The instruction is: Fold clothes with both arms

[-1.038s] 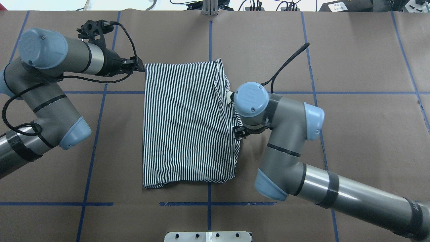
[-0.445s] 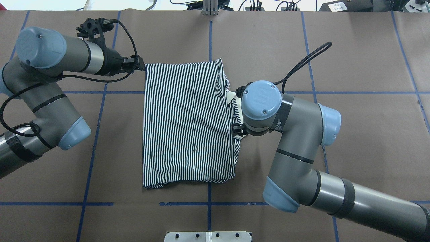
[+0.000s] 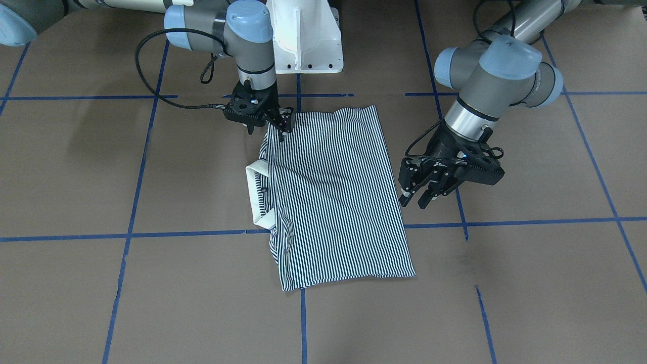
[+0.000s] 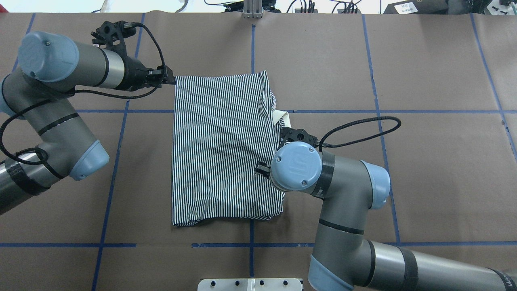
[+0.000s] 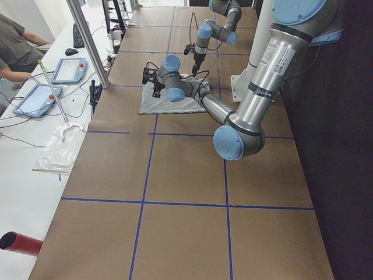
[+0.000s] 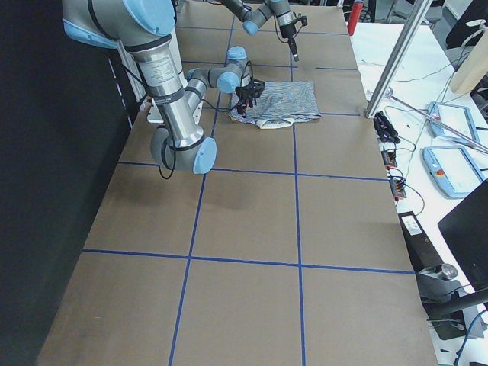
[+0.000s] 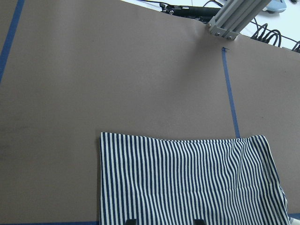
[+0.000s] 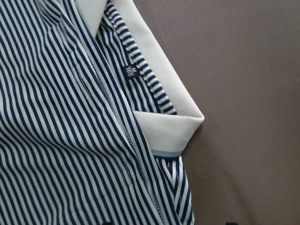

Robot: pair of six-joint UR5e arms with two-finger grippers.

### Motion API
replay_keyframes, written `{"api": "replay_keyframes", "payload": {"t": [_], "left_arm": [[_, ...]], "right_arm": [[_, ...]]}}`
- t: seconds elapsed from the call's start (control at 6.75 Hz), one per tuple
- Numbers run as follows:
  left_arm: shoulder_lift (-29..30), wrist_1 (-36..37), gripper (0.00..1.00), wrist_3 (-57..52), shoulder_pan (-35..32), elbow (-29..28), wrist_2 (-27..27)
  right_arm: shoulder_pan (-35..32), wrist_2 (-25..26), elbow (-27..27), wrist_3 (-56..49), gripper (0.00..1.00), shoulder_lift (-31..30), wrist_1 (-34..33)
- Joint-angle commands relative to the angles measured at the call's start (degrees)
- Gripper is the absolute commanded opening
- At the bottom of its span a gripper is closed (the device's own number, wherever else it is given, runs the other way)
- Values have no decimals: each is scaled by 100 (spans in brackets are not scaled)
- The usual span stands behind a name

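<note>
As far as the views show, progress: partway; the shirt (image 4: pixel 226 149) is already down to a narrow rectangle and no sleeve sticks out.
Shirt position: flat on the table (image 4: pixel 404 81), mid-table between the two arms, long side running away from the robot.
Collar: cream collar (image 3: pixel 255 192) pokes out past the striped edge on the robot's right side; that edge looks bunched and rumpled.
Size tag: small dark tag (image 8: pixel 130 71) shows inside the neck in the right wrist view.
Left gripper: left gripper (image 3: pixel 413 201) is released, fingers spread, nothing between them; it hovers just beside the shirt's left edge near the far corner. Left wrist view shows that corner lying flat below it.
Right gripper: right gripper (image 3: pixel 282 126) is at the collar-side edge, toward the corner nearest the robot, and hovers a little above the cloth. It is still open and has no grip yet; the overhead view hides it under the wrist.
Done (judged): lengthwise folds.
Left (judged): crosswise fold(s) to shorten the rectangle, plus tidying the collar side.
Current step (judged): right gripper lining up on the collar-side edge for the next fold while the left waits.
</note>
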State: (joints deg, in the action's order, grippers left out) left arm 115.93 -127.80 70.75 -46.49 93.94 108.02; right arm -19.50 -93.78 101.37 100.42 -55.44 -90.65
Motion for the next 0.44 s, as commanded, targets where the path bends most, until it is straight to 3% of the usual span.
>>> {"api": "replay_keyframes", "payload": {"t": [0.0, 0.3], "left_arm": [[0, 9, 51, 9, 0, 1, 0], [0, 9, 51, 9, 9, 1, 0]], "right_arm": [[366, 219, -12, 1204, 70, -10, 56], [412, 272, -91, 1340, 70, -28, 65]]}}
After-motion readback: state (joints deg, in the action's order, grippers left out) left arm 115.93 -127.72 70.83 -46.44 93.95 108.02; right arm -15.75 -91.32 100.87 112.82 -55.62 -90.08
